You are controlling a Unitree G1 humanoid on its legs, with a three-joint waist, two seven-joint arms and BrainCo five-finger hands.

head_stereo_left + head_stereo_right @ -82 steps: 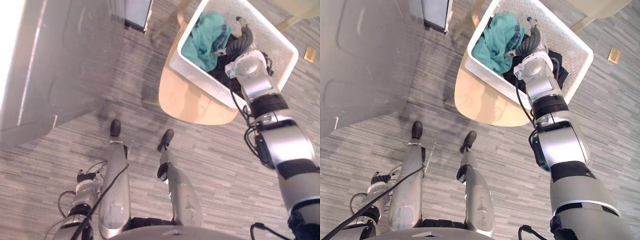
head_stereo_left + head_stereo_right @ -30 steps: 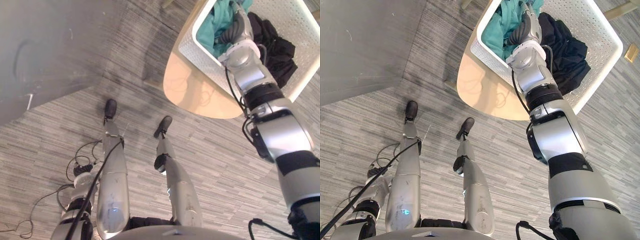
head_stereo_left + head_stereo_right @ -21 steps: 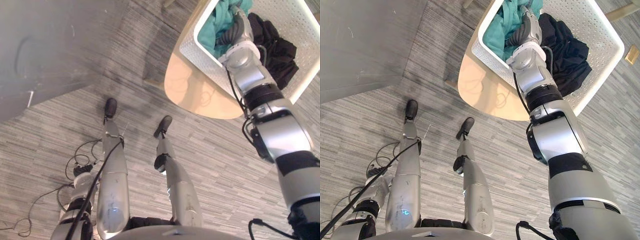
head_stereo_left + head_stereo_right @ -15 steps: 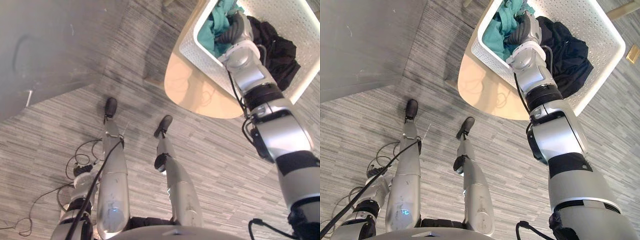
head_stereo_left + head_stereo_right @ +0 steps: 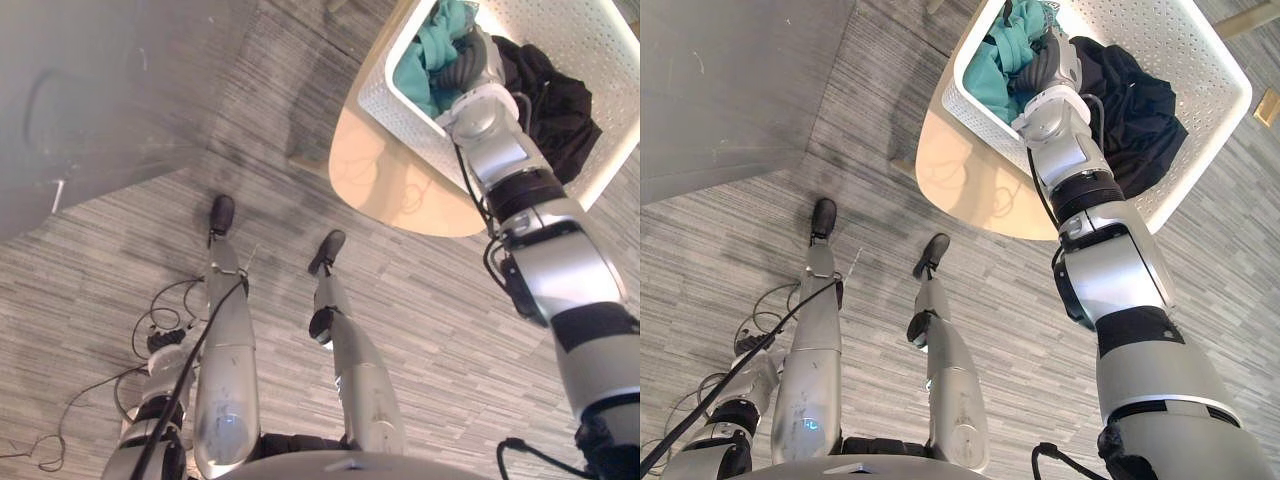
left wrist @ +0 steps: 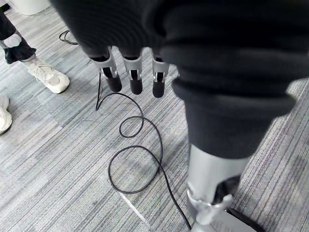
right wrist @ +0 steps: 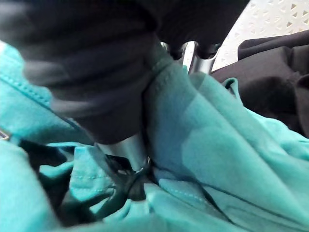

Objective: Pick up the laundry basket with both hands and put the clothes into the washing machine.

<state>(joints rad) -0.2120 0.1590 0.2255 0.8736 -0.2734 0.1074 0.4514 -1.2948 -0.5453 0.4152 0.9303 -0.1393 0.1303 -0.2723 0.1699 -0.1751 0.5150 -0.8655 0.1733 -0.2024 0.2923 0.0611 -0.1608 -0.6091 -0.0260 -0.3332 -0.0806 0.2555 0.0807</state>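
Basket (image 5: 400,110): on the round table (image 5: 385,195), at 1 o'clock in the head views; its near wall runs from 10 to 4 o'clock.
Right hand (image 5: 1042,62): inside the basket, thumb and fingers closed on a fold of the teal garment (image 7: 227,130).
Black garment (image 5: 555,90): just beside it, toward 3 o'clock.
Left hand (image 6: 133,77): hangs low at 7 o'clock, fingers straight, holding nothing.
Nearer arm: the right one, I think.

A round, light wooden table (image 5: 392,192) stands on a grey, striped carpet floor (image 5: 110,270). The white perforated laundry basket (image 5: 398,108) sits on the tabletop, reaching past its far edge. A person's white shoes (image 6: 48,80) stand on the floor.
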